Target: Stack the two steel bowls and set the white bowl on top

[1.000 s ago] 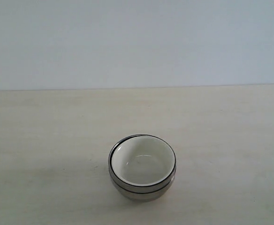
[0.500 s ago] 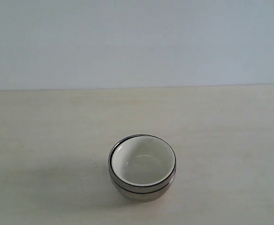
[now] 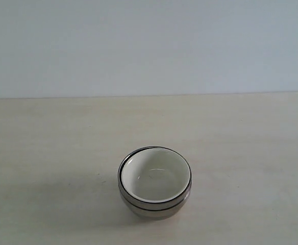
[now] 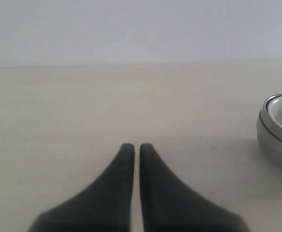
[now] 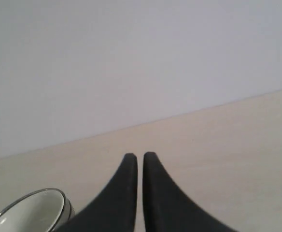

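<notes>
The white bowl (image 3: 155, 175) is sitting atop the two steel bowls (image 3: 139, 206), off to one side of the left gripper (image 4: 132, 146) and right gripper (image 5: 136, 155), both holding fingers pressed together, empty; any retreat should be steering clear.

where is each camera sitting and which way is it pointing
Exterior view: off the arms, raised above the table, looking down across it at the white bowl nested in the steel bowls; no robot part shows.
Left wrist view: low over the table behind the left end effector, which is shut; bowls at the frame's edge.
Right wrist view: behind the shut right end effector, facing the wall; bowls in a corner.
Shared: all three show the bowls and table.
</notes>
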Controlling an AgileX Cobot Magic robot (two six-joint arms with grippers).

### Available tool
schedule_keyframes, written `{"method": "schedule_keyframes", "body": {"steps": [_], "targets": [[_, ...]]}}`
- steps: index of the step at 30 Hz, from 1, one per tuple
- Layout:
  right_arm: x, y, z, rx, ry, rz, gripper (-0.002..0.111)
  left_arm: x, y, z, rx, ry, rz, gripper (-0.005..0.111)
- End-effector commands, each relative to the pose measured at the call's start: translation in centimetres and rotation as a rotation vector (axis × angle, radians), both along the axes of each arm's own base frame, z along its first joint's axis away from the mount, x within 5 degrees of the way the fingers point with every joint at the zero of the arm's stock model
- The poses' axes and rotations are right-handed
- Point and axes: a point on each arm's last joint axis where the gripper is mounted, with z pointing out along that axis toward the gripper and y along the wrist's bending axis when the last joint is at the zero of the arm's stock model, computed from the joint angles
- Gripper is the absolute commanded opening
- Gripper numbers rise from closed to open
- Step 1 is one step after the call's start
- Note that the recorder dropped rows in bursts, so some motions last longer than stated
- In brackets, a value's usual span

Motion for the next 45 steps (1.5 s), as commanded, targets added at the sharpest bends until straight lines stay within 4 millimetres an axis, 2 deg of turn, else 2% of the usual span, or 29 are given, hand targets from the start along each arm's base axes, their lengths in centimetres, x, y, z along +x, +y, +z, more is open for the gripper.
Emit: {"method": "schedule_keyframes", "body": {"steps": [1,10,16,45], "targets": [[-0.1,0.2,-0.5,-0.046,0.038,0.019,0.000,0.0,0.0,-0.1,-0.006,0.001,0.004,0.004],[-0.2,0.2,-2.0,-0.243,0.157,0.041,0.000,0.0,0.0,-0.1,-0.006,0.001,0.004,0.004],[-0.2,-0.6,-2.3,-0.207,0.211,-0.040,0.000,0.0,0.0,-0.1,-0.006,0.001,0.004,0.004],[-0.2,-0.5,-2.3,-0.219,0.211,-0.036,0.000,0.0,0.0,-0.1,-0.006,0.001,0.004,0.004]]}}
